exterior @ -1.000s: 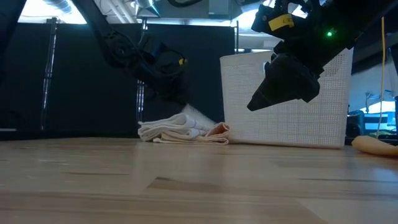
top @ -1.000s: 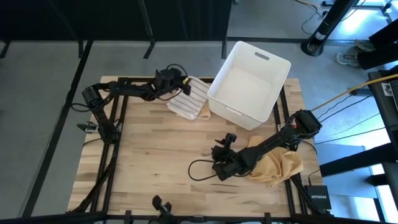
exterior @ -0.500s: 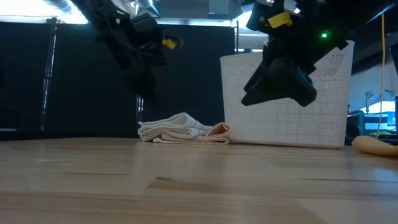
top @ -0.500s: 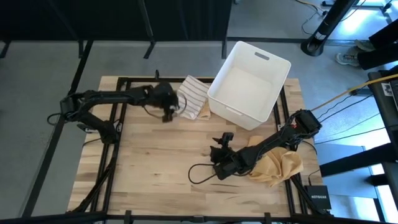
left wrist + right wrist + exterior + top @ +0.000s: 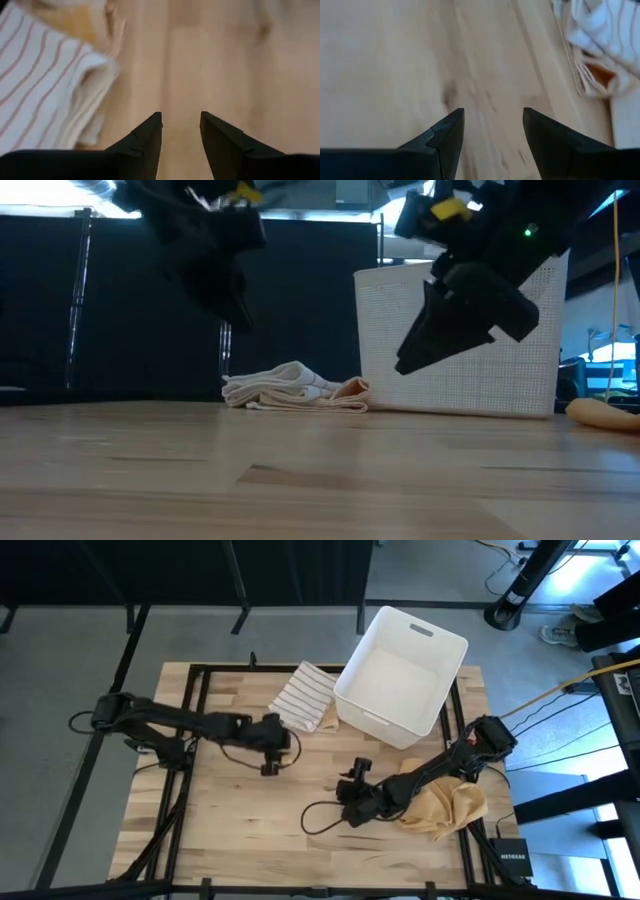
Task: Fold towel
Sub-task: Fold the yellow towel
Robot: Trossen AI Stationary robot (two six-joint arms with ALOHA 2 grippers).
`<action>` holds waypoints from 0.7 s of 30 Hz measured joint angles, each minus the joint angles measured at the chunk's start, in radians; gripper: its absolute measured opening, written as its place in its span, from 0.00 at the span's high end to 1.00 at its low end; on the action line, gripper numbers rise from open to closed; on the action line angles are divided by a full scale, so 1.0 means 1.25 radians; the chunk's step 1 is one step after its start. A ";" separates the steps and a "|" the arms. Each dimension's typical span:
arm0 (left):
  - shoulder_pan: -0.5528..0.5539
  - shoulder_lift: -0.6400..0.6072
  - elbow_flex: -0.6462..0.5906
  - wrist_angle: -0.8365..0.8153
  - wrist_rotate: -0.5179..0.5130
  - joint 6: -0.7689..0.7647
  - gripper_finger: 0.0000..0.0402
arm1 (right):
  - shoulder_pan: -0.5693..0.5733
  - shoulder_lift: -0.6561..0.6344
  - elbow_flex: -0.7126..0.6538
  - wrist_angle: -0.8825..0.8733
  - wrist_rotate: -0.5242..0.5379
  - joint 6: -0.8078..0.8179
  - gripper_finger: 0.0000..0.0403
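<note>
The white towel with thin reddish stripes (image 5: 305, 697) is sitting at the far side of the light wooden table (image 5: 230, 820), already folded into a neat, layered bundle, with a bit of orange cloth (image 5: 328, 720) peeking out at the edge next to the white perforated plastic bin (image 5: 402, 672). From the low camera I'm seeing it lying flat in stacked layers (image 5: 290, 391), right beside the bin's wall (image 5: 460, 370), so I'm calling that towel pretty much done.

I'm hovering the left gripper (image 5: 268, 745) just off the folded towel, over bare wood, and its wrist cam is showing the striped edge (image 5: 45, 90) off to one side with nothing between the fingers (image 5: 147, 137). They're standing a little apart and not pinching anything.

The right gripper (image 5: 352, 802) is hanging over the middle of the table, well apart from the striped towel, fingers (image 5: 447, 135) half open and empty too. Its arm is stretching across a crumpled mustard-yellow cloth (image 5: 445, 808) heaped near the right edge of the table, and that one is clearly not folded at all.

So my read: one towel is folded and parked by the bin, nothing is in hand, and if the yellow heap counts as part of the job, that's what's left. The bin is looking empty from above.
</note>
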 joint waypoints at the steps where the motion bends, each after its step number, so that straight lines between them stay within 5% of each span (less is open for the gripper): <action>1: -0.027 -0.006 -0.008 0.017 -0.007 -0.029 0.69 | 0.000 -0.004 0.000 -0.021 -0.002 0.013 0.49; 4: -0.107 -0.008 -0.032 0.043 -0.010 -0.113 0.71 | 0.010 -0.038 0.006 -0.089 -0.043 0.063 0.49; 11: -0.245 0.008 -0.048 0.072 -0.010 -0.374 0.71 | 0.094 -0.185 0.091 -0.349 -0.332 0.278 0.49; 21: -0.347 0.017 -0.060 0.116 -0.011 -0.493 0.71 | 0.221 -0.209 0.091 -0.583 -0.596 0.531 0.49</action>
